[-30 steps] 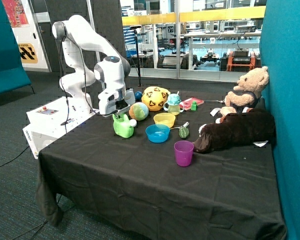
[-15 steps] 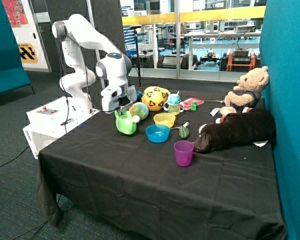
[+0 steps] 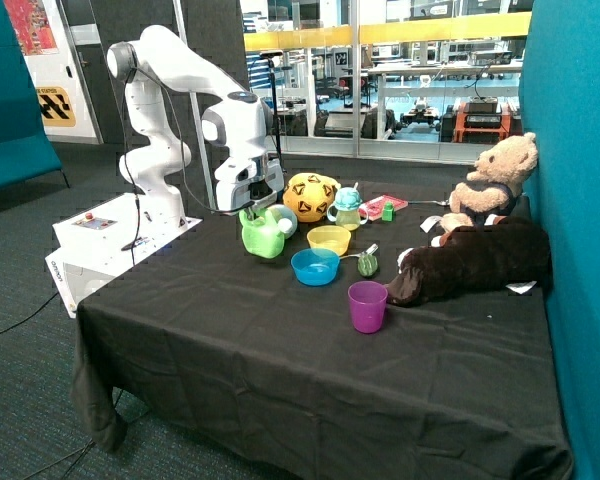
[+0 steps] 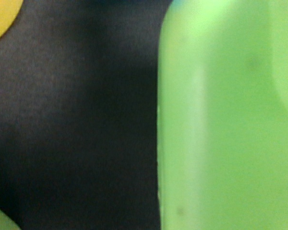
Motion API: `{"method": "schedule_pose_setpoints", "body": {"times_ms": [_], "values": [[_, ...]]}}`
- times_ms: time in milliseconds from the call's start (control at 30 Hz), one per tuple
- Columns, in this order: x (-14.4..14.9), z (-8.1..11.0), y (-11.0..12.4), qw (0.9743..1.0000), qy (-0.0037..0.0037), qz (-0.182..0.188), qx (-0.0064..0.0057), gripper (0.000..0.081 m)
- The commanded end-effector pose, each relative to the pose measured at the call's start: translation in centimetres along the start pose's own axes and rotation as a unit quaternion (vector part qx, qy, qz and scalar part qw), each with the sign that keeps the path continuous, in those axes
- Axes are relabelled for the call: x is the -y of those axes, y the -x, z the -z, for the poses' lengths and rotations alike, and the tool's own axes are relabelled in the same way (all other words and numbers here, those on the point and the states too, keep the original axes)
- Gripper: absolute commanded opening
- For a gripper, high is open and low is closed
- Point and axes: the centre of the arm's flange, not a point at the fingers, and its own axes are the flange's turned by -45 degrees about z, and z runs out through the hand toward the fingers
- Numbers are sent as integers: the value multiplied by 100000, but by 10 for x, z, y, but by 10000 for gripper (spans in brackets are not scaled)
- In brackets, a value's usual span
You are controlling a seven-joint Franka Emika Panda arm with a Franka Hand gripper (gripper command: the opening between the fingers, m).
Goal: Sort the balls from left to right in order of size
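Note:
My gripper (image 3: 252, 207) is shut on a green toy watering can (image 3: 263, 236) and holds it just above the black tablecloth (image 3: 280, 340). The can fills much of the wrist view (image 4: 225, 120). A large yellow ball with dark patches (image 3: 311, 196) sits at the back of the table. A smaller multi-coloured ball (image 3: 285, 215) is mostly hidden behind the can. The small blue ball seen earlier at the back is hidden behind the gripper.
A yellow bowl (image 3: 329, 239), a blue bowl (image 3: 315, 266) and a purple cup (image 3: 367, 305) stand mid-table. A lidded cup (image 3: 347, 208), a small green toy (image 3: 367, 264), a brown plush (image 3: 470, 262) and a teddy bear (image 3: 495, 180) lie toward the teal wall.
The gripper has lifted the green watering can off the cloth and carried it toward the balls and the yellow bowl. The can now covers most of the multi-coloured ball.

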Motion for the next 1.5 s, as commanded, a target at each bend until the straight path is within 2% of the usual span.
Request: {"method": "schedule_pose_setpoints", "body": {"times_ms": [0,500,733,1200,1467], "values": [[-4,11,-19,99997,-112,-656,322,0],[-22,23,-36,99984,-109,-1781,323,0],[-31,24,-55,99965,-106,-2608,324,0],[-43,28,-77,99942,-103,-3403,325,0],[-54,38,-93,99935,-103,-3584,325,0]]}}
